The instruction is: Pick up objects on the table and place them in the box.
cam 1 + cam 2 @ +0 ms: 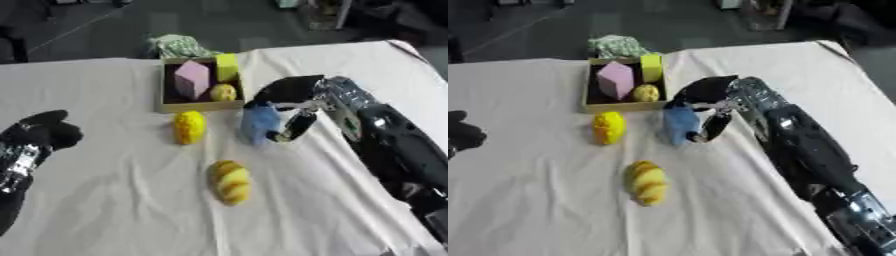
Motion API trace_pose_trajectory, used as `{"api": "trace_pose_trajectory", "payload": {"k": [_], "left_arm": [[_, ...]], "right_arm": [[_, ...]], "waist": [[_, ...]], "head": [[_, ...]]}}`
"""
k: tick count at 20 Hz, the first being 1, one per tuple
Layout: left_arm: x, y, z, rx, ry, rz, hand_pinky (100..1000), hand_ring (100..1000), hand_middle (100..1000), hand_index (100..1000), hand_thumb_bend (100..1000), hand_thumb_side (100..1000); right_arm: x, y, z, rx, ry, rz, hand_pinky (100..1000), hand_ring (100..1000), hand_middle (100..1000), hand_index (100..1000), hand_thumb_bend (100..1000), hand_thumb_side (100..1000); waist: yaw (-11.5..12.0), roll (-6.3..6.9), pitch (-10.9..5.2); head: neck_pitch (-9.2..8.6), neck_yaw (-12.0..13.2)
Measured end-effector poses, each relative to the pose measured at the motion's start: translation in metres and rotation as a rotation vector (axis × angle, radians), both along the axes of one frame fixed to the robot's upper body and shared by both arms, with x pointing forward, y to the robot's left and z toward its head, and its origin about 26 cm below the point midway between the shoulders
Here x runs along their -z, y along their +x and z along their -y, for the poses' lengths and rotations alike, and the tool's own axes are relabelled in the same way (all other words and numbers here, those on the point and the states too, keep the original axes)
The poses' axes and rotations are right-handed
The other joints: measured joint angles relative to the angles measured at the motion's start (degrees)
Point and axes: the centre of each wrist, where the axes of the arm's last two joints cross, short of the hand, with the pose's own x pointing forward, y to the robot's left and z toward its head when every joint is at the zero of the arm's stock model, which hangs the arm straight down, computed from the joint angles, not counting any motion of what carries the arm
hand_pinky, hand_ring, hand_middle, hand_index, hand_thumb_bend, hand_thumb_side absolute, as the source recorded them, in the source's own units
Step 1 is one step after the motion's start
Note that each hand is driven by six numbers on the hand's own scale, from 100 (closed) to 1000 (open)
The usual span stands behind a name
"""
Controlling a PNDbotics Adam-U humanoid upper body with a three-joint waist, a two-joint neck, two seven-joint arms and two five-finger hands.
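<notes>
right robot hand (284, 107): curled around the pale blue soft block (259, 123), mid-counter, just beside the box
left robot hand (39, 132): curled shut, idle, left edge
advice: lift straight, clear the shallow tan cardboard box (201, 105) wall

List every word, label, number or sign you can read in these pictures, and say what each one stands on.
None can be read. The box, the blue object held by the right hand, and the yellow object beside it show no print or labels.
</notes>
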Motion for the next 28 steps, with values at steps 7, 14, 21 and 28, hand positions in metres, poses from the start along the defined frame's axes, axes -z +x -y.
{"api": "trace_pose_trajectory", "payload": {"k": [7,14,21,28], "left_arm": [[0.001,0.000,0.001,0.002,-0.006,-0.005,823,734,648,834,100,739],[0.001,0.000,0.010,0.040,-0.009,-0.019,825,735,650,835,100,732],[-0.007,0.003,0.026,0.120,-0.018,0.008,825,736,651,839,100,715],[-0.015,0.005,0.041,0.193,-0.038,0.033,824,737,651,839,100,710]], "right_arm": [[-0.007,-0.001,0.007,-0.059,0.081,0.033,829,798,548,851,137,315],[-0.036,-0.004,0.022,-0.087,0.191,0.115,818,782,536,853,100,267],[-0.056,-0.005,0.033,-0.039,0.289,0.147,806,774,537,856,100,234],[-0.060,0.001,0.046,0.078,0.362,0.176,792,769,566,872,100,215]], "waist": [[0.71,-0.50,-0.40],[1.85,-1.18,-0.63],[4.22,-1.15,-0.63],[8.18,-1.66,0.19]], "head": [[0.00,0.10],[-0.01,0.42],[-0.03,-0.45],[-0.55,-3.38]]}}
